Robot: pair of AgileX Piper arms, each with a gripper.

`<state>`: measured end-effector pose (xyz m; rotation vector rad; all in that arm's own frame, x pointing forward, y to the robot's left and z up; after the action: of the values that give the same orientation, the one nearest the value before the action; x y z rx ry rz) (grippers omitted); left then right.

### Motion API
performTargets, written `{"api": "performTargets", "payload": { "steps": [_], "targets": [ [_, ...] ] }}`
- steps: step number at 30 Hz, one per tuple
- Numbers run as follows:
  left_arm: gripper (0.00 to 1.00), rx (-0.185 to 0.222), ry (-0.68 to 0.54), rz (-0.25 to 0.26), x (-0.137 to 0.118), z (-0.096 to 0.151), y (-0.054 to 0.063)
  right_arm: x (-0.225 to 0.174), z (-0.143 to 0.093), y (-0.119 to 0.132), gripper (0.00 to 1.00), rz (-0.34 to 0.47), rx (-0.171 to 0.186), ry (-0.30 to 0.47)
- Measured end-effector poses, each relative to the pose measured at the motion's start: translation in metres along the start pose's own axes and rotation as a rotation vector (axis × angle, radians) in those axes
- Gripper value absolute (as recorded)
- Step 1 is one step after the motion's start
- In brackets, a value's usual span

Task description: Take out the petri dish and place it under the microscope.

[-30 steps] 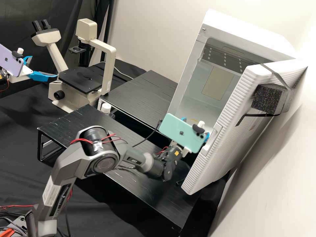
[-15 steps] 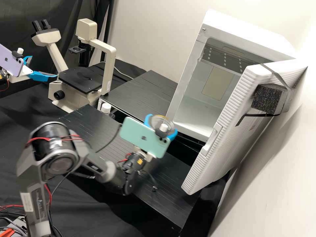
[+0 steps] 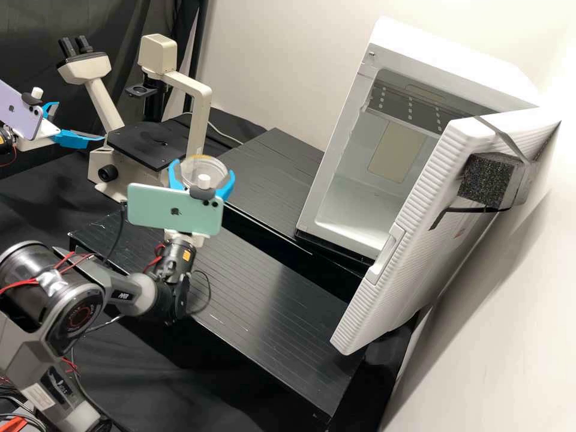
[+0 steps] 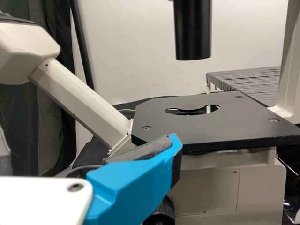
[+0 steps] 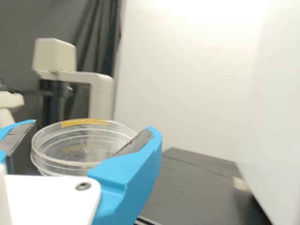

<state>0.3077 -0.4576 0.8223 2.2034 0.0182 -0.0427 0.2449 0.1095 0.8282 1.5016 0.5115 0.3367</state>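
In the high view, you have the clear round petri dish with a yellow strip on its rim [image 3: 203, 173] pinched between the two bright blue fingers of the right gripper [image 3: 203, 169], lifted above the black slatted platforms, just beside the cream microscope with a flat black stage [image 3: 147, 146]. The dish is off the stage, on the side where the microscope's cream upright [image 3: 196, 129] rises, so that upright stands close to your dish. The mint-green phone [image 3: 174, 209] rides on the right arm in front of the dish. Your left gripper [image 3: 80, 121] hangs spread and empty on the other side of the microscope, with a lilac phone [image 3: 18, 111] mounted on its arm. Well apart from the dish, the white ribbed door [image 3: 408, 228] of the white box-shaped chamber [image 3: 456, 66] stands open, a black foam block [image 3: 487, 180] strapped to it. In the left wrist view, you see one blue finger [image 4: 131, 187] close to the stage, which has a dark opening [image 4: 192, 110] beneath a black cylinder [image 4: 192, 30]. In the right wrist view, the dish sits level between the fingers of your right gripper [image 5: 93, 126], with the microscope beyond it.
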Motion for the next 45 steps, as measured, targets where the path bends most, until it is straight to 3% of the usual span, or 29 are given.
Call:
{"api": "performTargets", "payload": {
  "steps": [7, 18, 31, 42, 45],
  "targets": [
    [1.00, 0.000, 0.000, 0.000, 0.000, 0.000, 0.000, 0.040, -0.032, -0.019, 0.00, -0.041, 0.002, 0.038],
    [1.00, 0.000, 0.000, 0.000, 0.000, 0.000, 0.000, 0.097, -0.041, -0.062, 0.00, -0.143, 0.029, 0.008],
    [1.00, 0.000, 0.000, 0.000, 0.000, 0.000, 0.000, 0.158, -0.049, -0.109, 0.00, -0.208, -0.045, -0.034],
    [1.00, 0.000, 0.000, 0.000, 0.000, 0.000, 0.000, 0.188, -0.041, -0.146, 0.00, -0.270, -0.075, -0.072],
    [1.00, 0.000, 0.000, 0.000, 0.000, 0.000, 0.000, 0.194, -0.041, -0.153, 0.00, -0.280, -0.069, -0.073]
  ]
}}
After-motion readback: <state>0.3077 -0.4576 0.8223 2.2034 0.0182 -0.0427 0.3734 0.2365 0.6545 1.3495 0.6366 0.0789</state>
